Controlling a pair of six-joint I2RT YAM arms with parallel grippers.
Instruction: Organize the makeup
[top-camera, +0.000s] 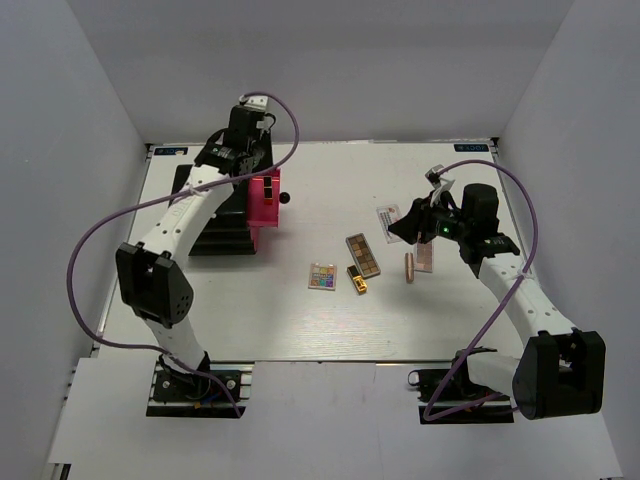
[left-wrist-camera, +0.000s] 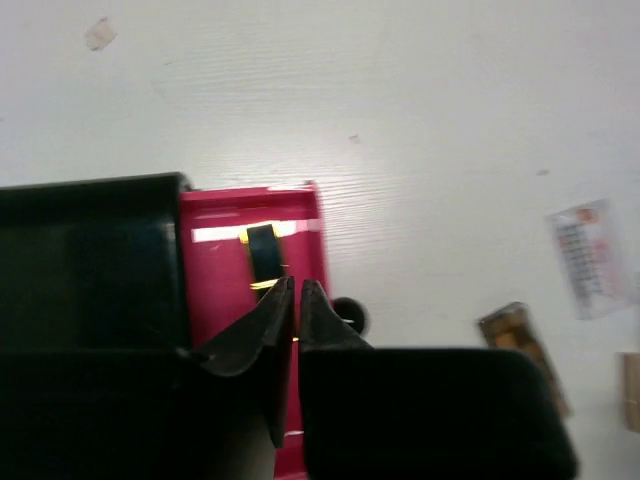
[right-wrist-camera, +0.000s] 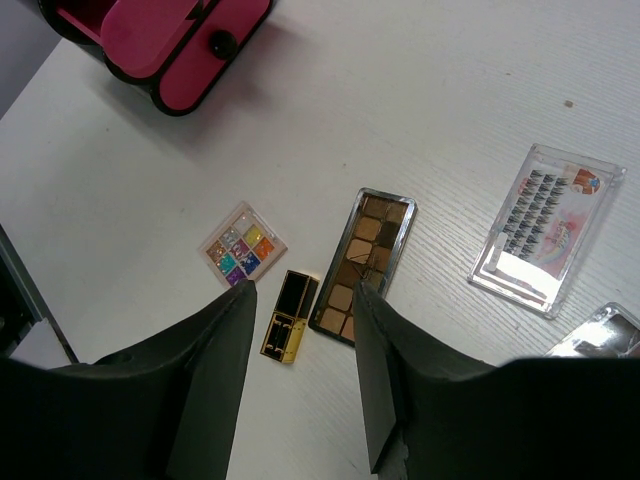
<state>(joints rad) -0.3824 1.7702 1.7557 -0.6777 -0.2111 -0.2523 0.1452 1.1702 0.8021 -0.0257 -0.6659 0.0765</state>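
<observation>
L gripper (left-wrist-camera: 297, 286) closed over drawer (left-wrist-camera: 215, 285); R gripper (right-wrist-camera: 305, 292) spread

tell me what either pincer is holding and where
Nothing. The left pincer is shut and empty over the pink drawer; the right pincer is open and empty.

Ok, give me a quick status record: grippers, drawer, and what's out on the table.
left gripper: shut, empty, above the open pink drawer
drawer contents: one dark lipstick
right gripper: open, empty, over the false-lash case
on table: multicoloured square palette, long brown eyeshadow palette, gold-black lipstick, rose-gold tube, pinkish flat case, false-lash case
</observation>
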